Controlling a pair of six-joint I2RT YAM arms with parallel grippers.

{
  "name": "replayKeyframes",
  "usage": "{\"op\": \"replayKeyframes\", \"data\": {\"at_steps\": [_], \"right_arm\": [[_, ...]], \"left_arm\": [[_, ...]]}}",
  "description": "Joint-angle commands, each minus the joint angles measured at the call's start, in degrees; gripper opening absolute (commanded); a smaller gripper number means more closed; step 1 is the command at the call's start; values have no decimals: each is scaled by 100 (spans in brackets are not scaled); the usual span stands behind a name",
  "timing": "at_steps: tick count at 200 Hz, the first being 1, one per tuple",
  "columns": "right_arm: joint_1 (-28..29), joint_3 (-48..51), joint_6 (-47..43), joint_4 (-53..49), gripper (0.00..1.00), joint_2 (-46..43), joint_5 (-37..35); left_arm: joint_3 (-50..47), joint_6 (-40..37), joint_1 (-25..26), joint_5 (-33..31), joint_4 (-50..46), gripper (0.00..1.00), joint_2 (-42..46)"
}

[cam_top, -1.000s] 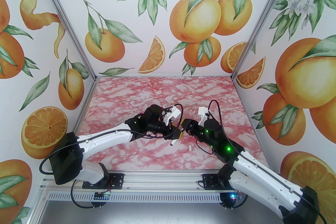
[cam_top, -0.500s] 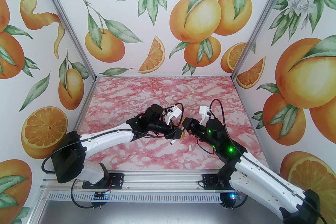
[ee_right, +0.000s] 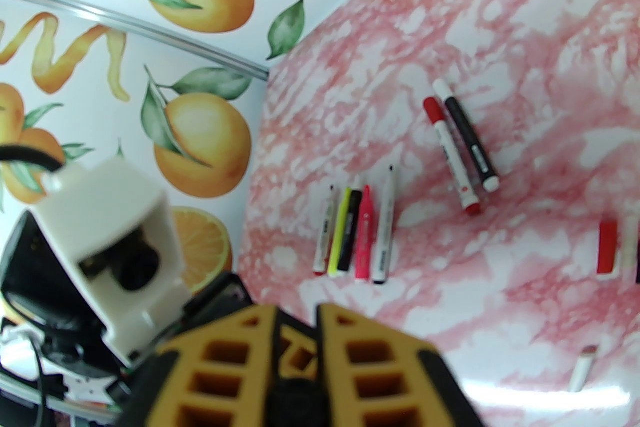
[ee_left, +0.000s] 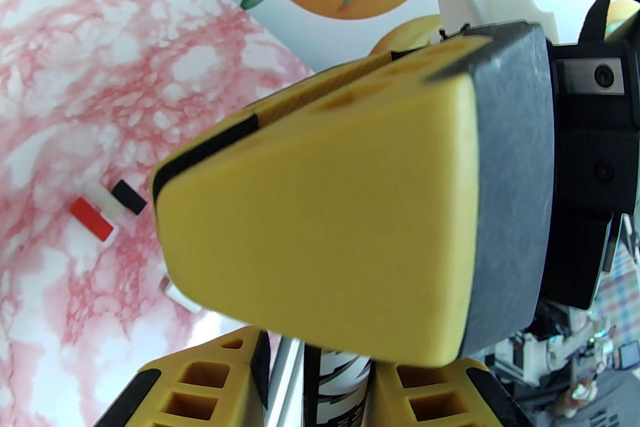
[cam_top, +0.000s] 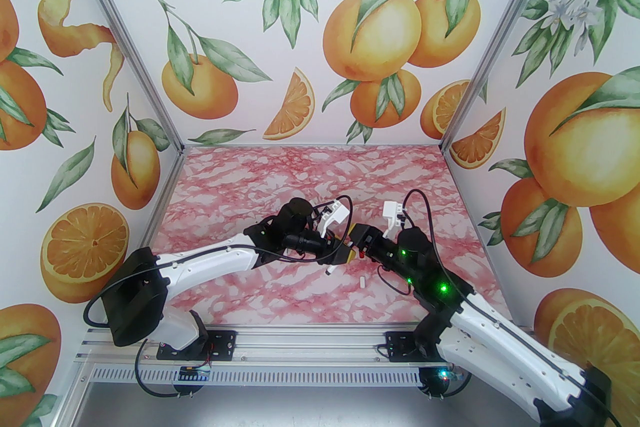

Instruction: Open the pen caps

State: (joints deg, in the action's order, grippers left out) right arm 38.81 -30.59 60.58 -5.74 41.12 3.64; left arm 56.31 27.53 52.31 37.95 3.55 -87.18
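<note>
Beside right hand (ee_right: 298,315), marker (ee_left: 337,380) in left hand (ee_left: 320,357), loose caps (ee_left: 106,205) beyond

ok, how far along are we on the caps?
Done: loose caps lie on the table, five pens in a row look uncapped. In hand: left tool grips a pen, right tool seems to pinch its black cap. To do: red marker and black marker look still capped.
</note>
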Motion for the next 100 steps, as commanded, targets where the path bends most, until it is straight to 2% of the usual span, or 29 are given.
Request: {"op": "replayKeyframes", "data": {"at_steps": [1, 62, 100], "right_arm": [[-2, -100, -133, 146, 14, 61, 194], [1, -89, -215, 63, 15, 112, -105], [-1, -141, -213, 45, 17, 167, -178]], "left_arm": [[220, -116, -40, -136, -214, 24, -21], [301, -615, -20, -357, -883, 11, 141], [207, -731, -15, -533, -980, 9, 214]]}}
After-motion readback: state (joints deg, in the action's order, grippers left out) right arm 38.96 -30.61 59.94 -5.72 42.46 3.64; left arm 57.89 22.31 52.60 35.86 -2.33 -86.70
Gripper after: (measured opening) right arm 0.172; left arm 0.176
